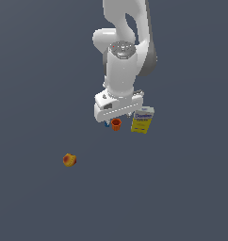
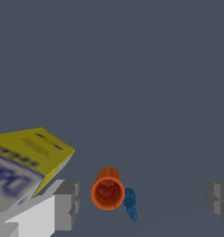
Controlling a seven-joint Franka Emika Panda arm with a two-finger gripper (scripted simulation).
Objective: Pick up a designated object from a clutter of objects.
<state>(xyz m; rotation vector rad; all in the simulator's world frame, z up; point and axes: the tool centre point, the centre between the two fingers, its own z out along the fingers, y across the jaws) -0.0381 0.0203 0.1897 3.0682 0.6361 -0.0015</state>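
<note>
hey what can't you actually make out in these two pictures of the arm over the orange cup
- Blue item: too small to identify in either view, partly behind the orange cup in the wrist view.
- Box lettering: blurred, and the box is cut off by the wrist view's edge.
- Gripper fingertips: visible in the wrist view, but hidden by the hand in the exterior view.
- Fruit: too small for detail.

You are seeing a small orange cup (image 2: 107,193) standing upright with its hollow top open, sitting just beside a tiny blue item (image 2: 130,202) and near the yellow box (image 2: 26,162); a red-yellow fruit (image 1: 69,160) is lying well apart.
</note>
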